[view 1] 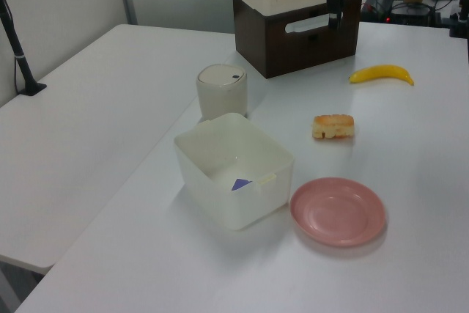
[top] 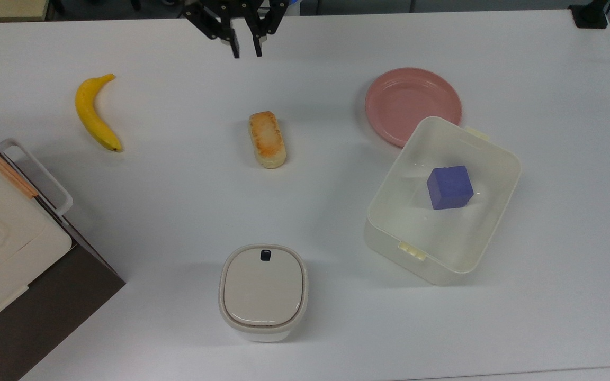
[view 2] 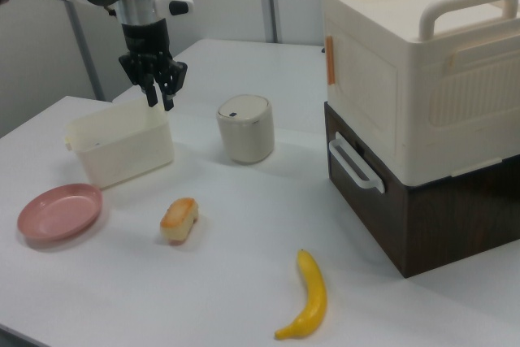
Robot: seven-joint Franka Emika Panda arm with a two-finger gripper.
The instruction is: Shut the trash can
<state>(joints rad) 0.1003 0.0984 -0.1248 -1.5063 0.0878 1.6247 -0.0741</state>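
The trash can (top: 262, 291) is a small cream-white rounded-square bin near the front edge of the table in the top view. Its beige lid lies flat and shut on it, and the small dark button (top: 265, 255) faces the far side. It also stands beside the translucent container in the left view (view 1: 222, 91) and mid-table in the right view (view 2: 245, 127). My gripper (top: 247, 52) hangs open and empty above the far edge of the table, well away from the bin. It shows too in the left view (view 1: 334, 16) and the right view (view 2: 160, 100).
A bread piece (top: 267, 139) lies mid-table, a banana (top: 95, 114) at the top view's left, and a pink plate (top: 413, 103) at its right. A translucent container (top: 495, 233) holds a blue cube (top: 449, 187). A cream appliance on a dark brown box (top: 45, 296) fills the near left corner.
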